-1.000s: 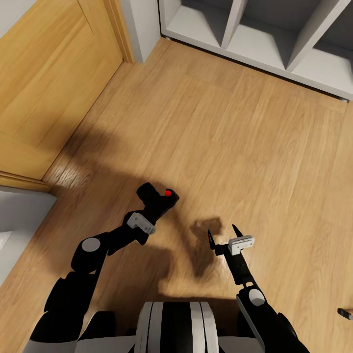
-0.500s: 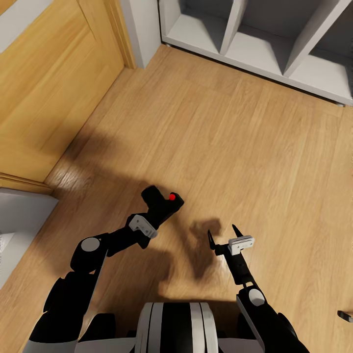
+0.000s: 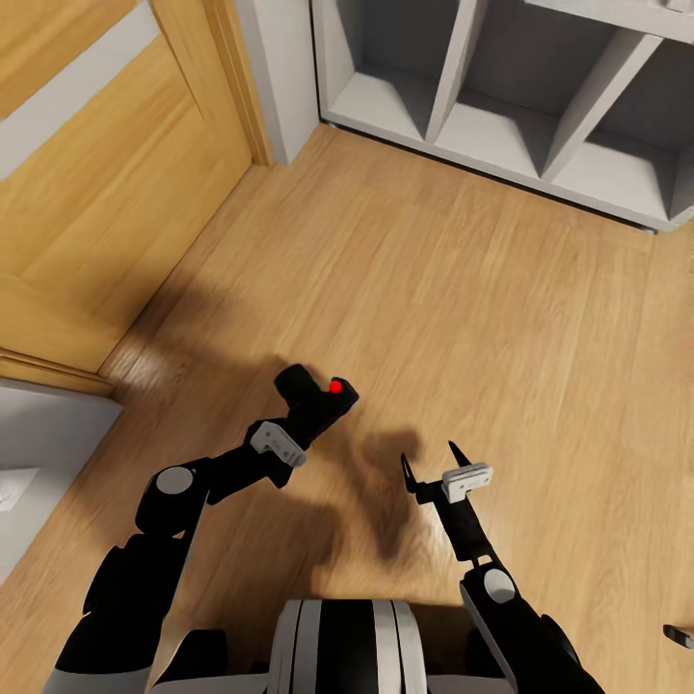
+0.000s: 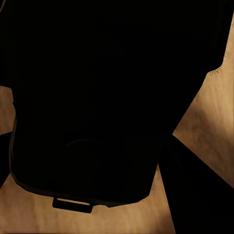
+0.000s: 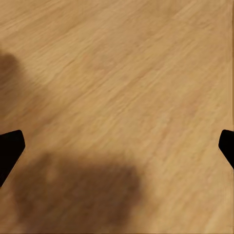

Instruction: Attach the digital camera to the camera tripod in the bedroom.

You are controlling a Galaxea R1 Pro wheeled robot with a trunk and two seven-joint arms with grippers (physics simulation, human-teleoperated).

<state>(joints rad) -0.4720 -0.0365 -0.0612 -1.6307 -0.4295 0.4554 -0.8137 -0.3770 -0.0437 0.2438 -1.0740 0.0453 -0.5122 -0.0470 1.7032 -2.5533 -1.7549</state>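
Observation:
The digital camera [image 3: 313,395], black and boxy with a red button on top, hangs above the light wood floor, and my left gripper [image 3: 306,414] is shut on it. Seen from the left wrist, the digital camera [image 4: 107,97] is a dark mass close to the lens, hiding the fingers. My right gripper [image 3: 429,465] stands open over the floor with nothing between its fingertips [image 5: 10,146]. The camera tripod is out of view.
A wooden door [image 3: 87,183] stands at the left, with a pale grey wall corner [image 3: 280,67] beside it. A white cube shelf [image 3: 501,96] runs along the back. A grey object [image 3: 39,463] sits at the left edge. Bare wood floor [image 3: 463,308] lies ahead.
The whole picture has shifted down, so the head camera has tilted or moved and shows more of the shelf. Both arms keep their pose, the camera still held.

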